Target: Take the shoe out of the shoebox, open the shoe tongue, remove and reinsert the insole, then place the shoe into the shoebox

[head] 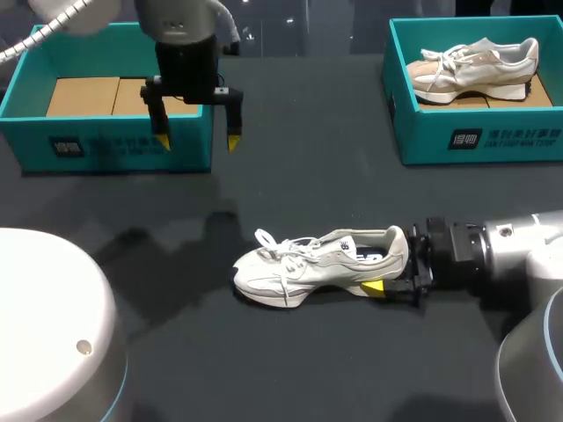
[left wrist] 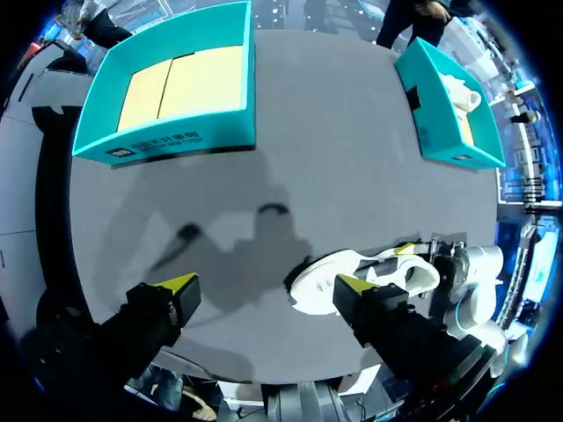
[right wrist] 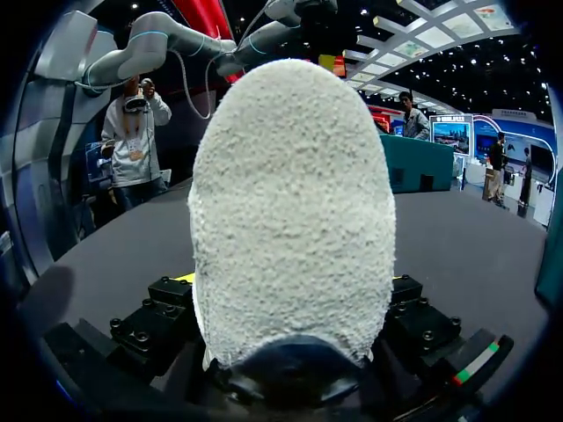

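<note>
Dark matte surface (head: 290, 167); the teal card shoebox (head: 114, 145) at my left stands empty; the shoe (head: 308, 264) sits out on the surface, toe leftward; likely light, with a soft pale upper, fuzzy heel and stiffer foam sole; best held at the firm heel, where the right gripper (head: 383, 271) clamps its fingers; the left gripper (head: 198, 139) hangs spread, empty.

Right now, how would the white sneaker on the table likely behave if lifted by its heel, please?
Gripped by the right pincer at the heel alone, the white sneaker would probably droop toe-down. Its loose laces would likely dangle. Its broad flat sole suggests it slides rather than tips if pushed.
</note>
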Robot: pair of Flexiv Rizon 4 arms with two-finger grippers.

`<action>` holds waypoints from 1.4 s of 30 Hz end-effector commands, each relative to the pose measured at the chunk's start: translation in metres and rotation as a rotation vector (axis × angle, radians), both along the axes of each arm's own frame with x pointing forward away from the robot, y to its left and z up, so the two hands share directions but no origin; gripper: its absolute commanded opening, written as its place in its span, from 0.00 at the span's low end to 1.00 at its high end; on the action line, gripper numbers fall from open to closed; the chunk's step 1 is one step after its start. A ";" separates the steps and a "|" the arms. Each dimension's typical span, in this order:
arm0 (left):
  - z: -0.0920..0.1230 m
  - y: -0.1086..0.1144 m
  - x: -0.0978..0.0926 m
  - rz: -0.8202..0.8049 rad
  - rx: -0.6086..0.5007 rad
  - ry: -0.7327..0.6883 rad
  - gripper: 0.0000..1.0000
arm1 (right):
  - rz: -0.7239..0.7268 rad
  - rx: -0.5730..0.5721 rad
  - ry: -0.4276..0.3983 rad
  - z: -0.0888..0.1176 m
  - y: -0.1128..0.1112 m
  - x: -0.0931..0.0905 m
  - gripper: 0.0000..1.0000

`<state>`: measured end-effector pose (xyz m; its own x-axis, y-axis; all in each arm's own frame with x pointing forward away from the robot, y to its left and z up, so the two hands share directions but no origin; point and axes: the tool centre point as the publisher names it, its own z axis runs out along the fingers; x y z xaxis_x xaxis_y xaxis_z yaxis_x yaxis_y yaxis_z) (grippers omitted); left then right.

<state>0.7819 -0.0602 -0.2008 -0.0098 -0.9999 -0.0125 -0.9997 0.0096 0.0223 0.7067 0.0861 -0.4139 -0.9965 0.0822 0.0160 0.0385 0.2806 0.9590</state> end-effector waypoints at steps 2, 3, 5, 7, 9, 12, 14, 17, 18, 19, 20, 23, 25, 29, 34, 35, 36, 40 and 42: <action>-0.009 -0.030 -0.022 -0.016 0.007 -0.020 1.00 | -0.001 -0.005 0.001 -0.002 0.001 -0.002 0.00; -0.010 -0.036 -0.026 -0.021 0.006 -0.016 1.00 | -0.001 -0.005 0.001 -0.002 0.001 -0.002 0.00; -0.012 -0.047 -0.032 -0.024 0.007 -0.017 1.00 | -0.001 -0.005 0.001 -0.002 0.001 -0.002 0.00; -0.013 -0.060 -0.036 -0.028 0.006 -0.013 1.00 | -0.001 -0.005 0.001 -0.002 0.001 -0.002 0.00; -0.014 -0.071 -0.040 -0.025 0.005 -0.002 1.00 | -0.001 -0.005 0.001 -0.002 0.001 -0.002 0.00; -0.016 -0.087 -0.044 -0.014 0.006 0.009 1.00 | -0.001 -0.005 0.001 -0.002 0.001 -0.002 0.00; -0.017 -0.092 -0.043 -0.012 0.004 0.013 1.00 | -0.001 -0.005 0.001 -0.002 0.001 -0.002 0.00; -0.017 -0.092 -0.043 -0.012 0.004 0.013 1.00 | -0.001 -0.005 0.001 -0.002 0.001 -0.002 0.00; -0.017 -0.092 -0.043 -0.012 0.004 0.013 1.00 | -0.001 -0.005 0.001 -0.002 0.001 -0.002 0.00; -0.017 -0.092 -0.043 -0.012 0.004 0.013 1.00 | -0.001 -0.005 0.001 -0.002 0.001 -0.002 0.00; -0.017 -0.092 -0.043 -0.012 0.004 0.013 1.00 | -0.001 -0.005 0.001 -0.002 0.001 -0.002 0.00; -0.017 -0.092 -0.043 -0.012 0.004 0.013 1.00 | -0.001 -0.005 0.001 -0.002 0.001 -0.002 0.00; -0.017 -0.092 -0.043 -0.012 0.004 0.013 1.00 | -0.001 -0.005 0.001 -0.002 0.001 -0.002 0.00; -0.024 -0.097 -0.044 -0.021 0.003 0.027 1.00 | -0.001 -0.005 0.001 -0.002 0.001 -0.002 0.00; -0.032 -0.126 -0.051 -0.034 0.037 0.047 1.00 | -0.001 -0.005 0.001 -0.002 0.001 -0.002 0.00; -0.033 -0.131 -0.052 -0.038 0.048 0.044 1.00 | -0.001 -0.005 0.001 -0.002 0.001 -0.002 0.00; -0.035 -0.137 -0.053 -0.040 0.060 0.042 1.00 | -0.001 -0.005 0.001 -0.002 0.001 -0.002 0.00; -0.043 -0.155 -0.059 -0.054 0.080 0.075 1.00 | -0.001 -0.005 0.001 -0.002 0.001 -0.002 0.00; -0.048 -0.163 -0.062 -0.052 0.092 0.088 1.00 | -0.001 -0.005 0.001 -0.002 0.001 -0.002 0.00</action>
<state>0.7153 -0.1949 -0.2398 -0.0624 -0.9973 -0.0384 -0.9939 0.0585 0.0937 0.7066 0.0859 -0.4139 -0.9965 0.0820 0.0164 0.0389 0.2811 0.9589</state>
